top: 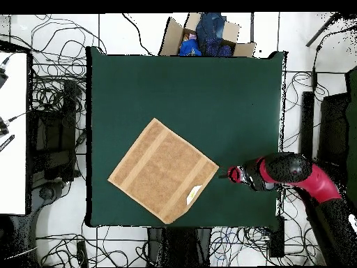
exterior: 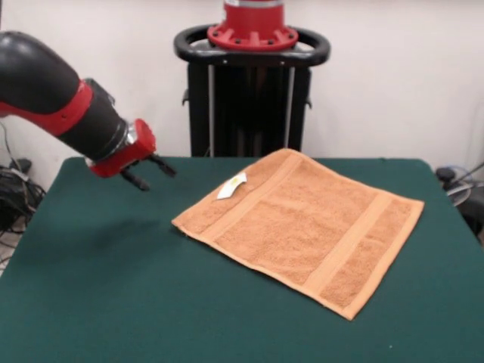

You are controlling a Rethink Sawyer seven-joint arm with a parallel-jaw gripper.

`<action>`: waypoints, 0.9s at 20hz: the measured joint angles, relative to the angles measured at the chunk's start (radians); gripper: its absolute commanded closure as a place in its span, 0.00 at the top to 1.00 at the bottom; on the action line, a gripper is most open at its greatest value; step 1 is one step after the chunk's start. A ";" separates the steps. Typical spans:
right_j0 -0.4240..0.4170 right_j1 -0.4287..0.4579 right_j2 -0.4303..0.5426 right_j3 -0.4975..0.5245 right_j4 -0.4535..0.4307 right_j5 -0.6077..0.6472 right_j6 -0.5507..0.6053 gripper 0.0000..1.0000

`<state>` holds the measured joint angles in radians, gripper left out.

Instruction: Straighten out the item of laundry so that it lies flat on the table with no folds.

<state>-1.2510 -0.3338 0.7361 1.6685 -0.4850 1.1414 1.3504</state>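
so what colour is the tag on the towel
White, the tag on the orange-tan towel; clearest in the front view.

No readable text, label, brand, number or sign showing in either view. Small white care tag (exterior: 232, 186) lying on orange-tan towel (exterior: 302, 227) near its far-left edge in front view; any print on tag too small to read. Same tag appearing in overhead view as pale sliver, also illegible. Cardboard box (top: 202, 36) sitting beyond tabletop (top: 209, 91) in overhead view, showing no legible marking.
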 measured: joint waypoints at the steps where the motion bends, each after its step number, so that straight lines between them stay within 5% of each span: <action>1: 0.000 -0.017 0.000 0.009 0.009 0.002 0.000 1.00; 10: 0.070 -0.226 -0.018 0.174 0.047 -0.157 0.030 1.00; 18: 0.388 -0.346 -0.164 0.330 -0.001 -0.742 0.223 1.00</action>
<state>-0.8628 -0.6800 0.5718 1.9990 -0.4859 0.3993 1.5735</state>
